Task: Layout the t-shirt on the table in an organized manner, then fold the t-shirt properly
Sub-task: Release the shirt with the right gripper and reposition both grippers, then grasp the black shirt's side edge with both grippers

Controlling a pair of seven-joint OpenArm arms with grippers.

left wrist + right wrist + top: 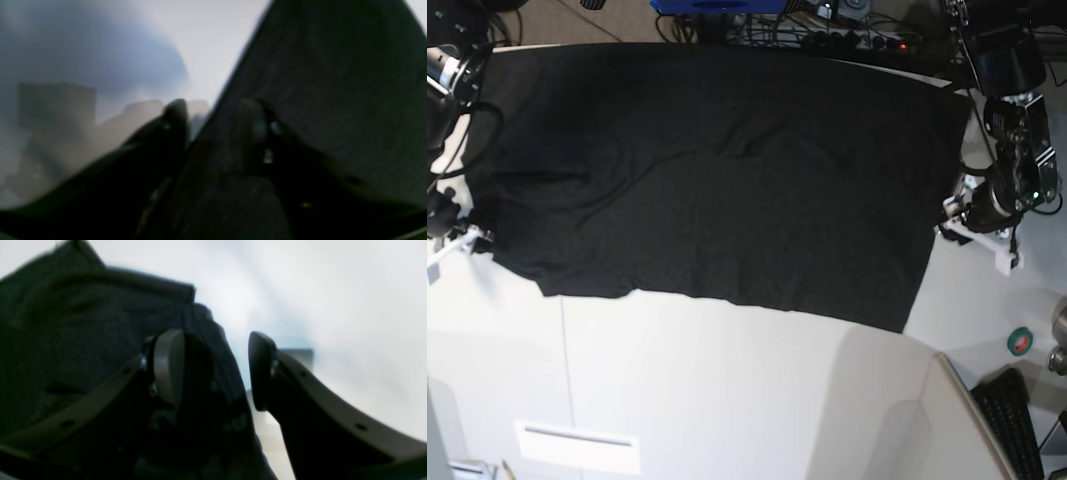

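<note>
The black t-shirt (727,180) lies spread wide and mostly flat on the white table (727,400), with shallow wrinkles near its middle. My left gripper (955,215) is at the shirt's right edge in the base view. The blurred left wrist view shows that gripper (215,115) with its fingers apart and the t-shirt (333,83) edge running between them. My right gripper (467,240) is at the shirt's left edge. In the right wrist view it (215,370) stands open, with the t-shirt (66,340) bunched behind the left pad (166,366) and reaching partway into the gap.
A green tape roll (1020,341) and a black keyboard (1017,425) sit at the table's right front corner. Cables and a blue object (717,6) line the far edge. A thin seam (562,350) runs toward a white label (577,446) on the near table.
</note>
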